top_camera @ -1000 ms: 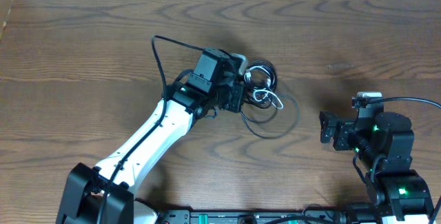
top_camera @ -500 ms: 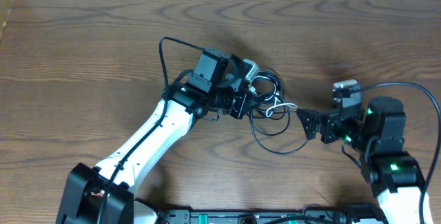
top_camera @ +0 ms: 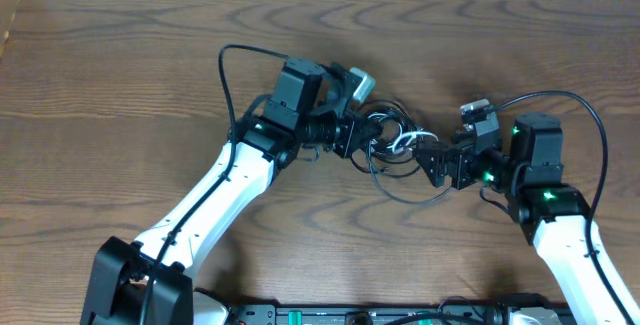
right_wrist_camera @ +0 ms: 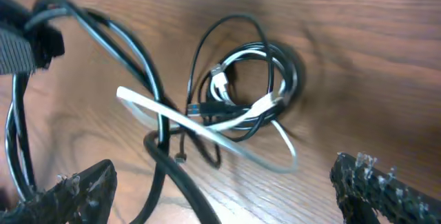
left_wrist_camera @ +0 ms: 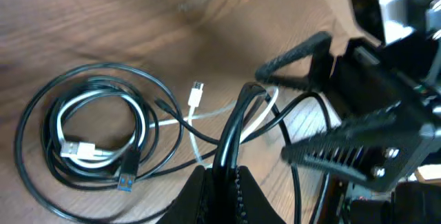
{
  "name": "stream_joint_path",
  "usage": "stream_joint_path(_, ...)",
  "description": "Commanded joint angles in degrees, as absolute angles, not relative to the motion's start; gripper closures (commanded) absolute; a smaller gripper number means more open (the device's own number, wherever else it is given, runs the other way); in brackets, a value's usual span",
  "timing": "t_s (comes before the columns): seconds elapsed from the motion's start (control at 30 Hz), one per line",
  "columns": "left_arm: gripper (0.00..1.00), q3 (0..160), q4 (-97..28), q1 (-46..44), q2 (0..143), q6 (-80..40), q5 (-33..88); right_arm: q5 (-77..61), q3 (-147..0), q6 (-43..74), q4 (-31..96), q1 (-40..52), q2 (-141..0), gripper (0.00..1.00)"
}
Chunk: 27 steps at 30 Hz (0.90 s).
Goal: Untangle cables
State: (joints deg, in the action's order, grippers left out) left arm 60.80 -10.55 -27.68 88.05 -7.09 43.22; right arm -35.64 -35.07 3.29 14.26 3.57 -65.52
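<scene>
The cables point(top_camera: 396, 143) lie tangled at mid-table: thin black cords and one white. In the left wrist view a coil of black and white cords point(left_wrist_camera: 141, 124) lies at the left, with a white plug point(left_wrist_camera: 196, 96) beside it. My left gripper point(left_wrist_camera: 224, 186) is shut on a black cable loop point(left_wrist_camera: 236, 124) that rises off the tangle; it also shows in the overhead view point(top_camera: 360, 133). My right gripper point(top_camera: 431, 161) is open just right of the tangle. In the right wrist view its fingers point(right_wrist_camera: 227, 196) spread wide below the coil point(right_wrist_camera: 248, 86) and the white cord point(right_wrist_camera: 207, 124).
The wooden table point(top_camera: 120, 75) runs to a pale edge at the back. A thick black arm cable point(top_camera: 228, 75) arcs behind the left arm, another point(top_camera: 585, 125) loops over the right arm. The two grippers are close together over the tangle.
My right arm has swung left from the table's right side up to the tangle, gripper open. My left gripper has shifted slightly right and up, drawing its black cable with it.
</scene>
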Motion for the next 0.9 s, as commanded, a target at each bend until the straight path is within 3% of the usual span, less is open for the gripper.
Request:
stream_joint_path(0.0, 0.93, 61.41, -10.04, -27.55, 86.7, -8.21, 44.34, -39.35, -36.03, 2.68, 14.15, 3.86, -66.04, 0.02)
stream_joint_path(0.87, 0.93, 61.36, -16.23, -27.55, 86.7, -7.53, 37.85, -37.63, -36.05, 2.7, 14.74, 3.86, -66.02, 0.03)
